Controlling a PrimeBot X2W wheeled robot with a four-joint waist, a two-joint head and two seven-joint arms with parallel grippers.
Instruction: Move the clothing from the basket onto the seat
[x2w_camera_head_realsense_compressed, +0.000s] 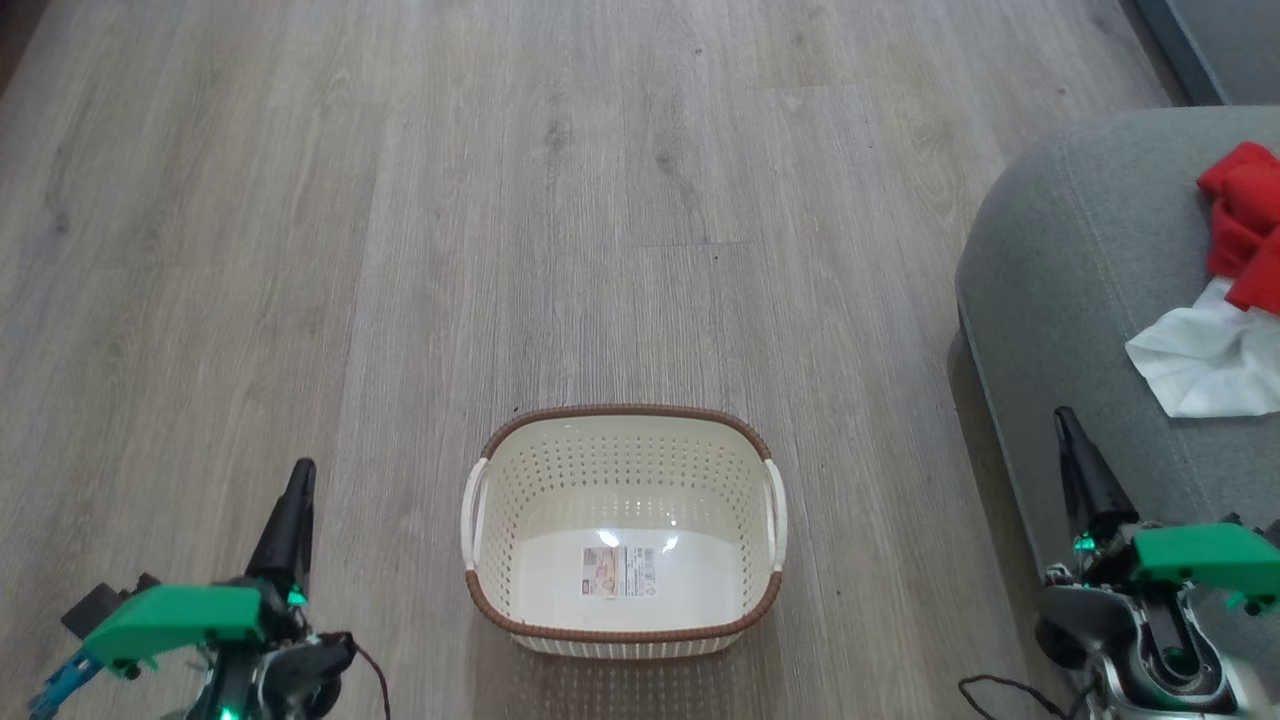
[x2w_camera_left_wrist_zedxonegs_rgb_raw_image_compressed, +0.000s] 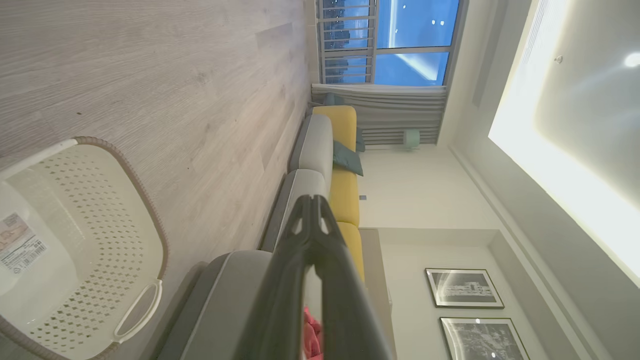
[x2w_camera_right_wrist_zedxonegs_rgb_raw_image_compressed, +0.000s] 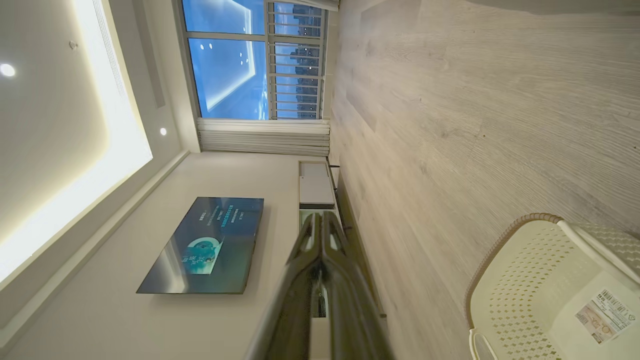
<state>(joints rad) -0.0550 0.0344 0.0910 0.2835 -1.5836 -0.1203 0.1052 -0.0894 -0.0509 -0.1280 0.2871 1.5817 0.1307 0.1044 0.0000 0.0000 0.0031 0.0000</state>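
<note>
The left gripper (x2w_camera_head_realsense_compressed: 300, 480) sits at 7 o'clock in the head view and the right gripper (x2w_camera_head_realsense_compressed: 1068, 430) at 5 o'clock. Each points up the frame with its fingers pressed together on nothing, and both wrist views show the same closed pairs.

Between them, at 6 o'clock, the basket (x2w_camera_head_realsense_compressed: 620, 470) stands on the wood floor (x2w_camera_head_realsense_compressed: 600, 200). It is upright and bare inside, with only the label (x2w_camera_head_realsense_compressed: 620, 572) on its bottom.

The seat (x2w_camera_head_realsense_compressed: 1060, 260) fills the 3 o'clock side. The clothing lies on it, well apart from the basket: a red garment (x2w_camera_head_realsense_compressed: 1240, 215) with a thin white one (x2w_camera_head_realsense_compressed: 1205, 365) just below it, the two touching and both cut off by the frame edge.

Judging from this, the transfer looks finished, since nothing is left in the basket to lift. The next move probably calls for no grasp at all, only keeping both arms clear of the basket and of the seat's rounded edge beside the right gripper. If a check is wanted, a turn of the head toward 3 o'clock would show the cut-off part of the pile.
</note>
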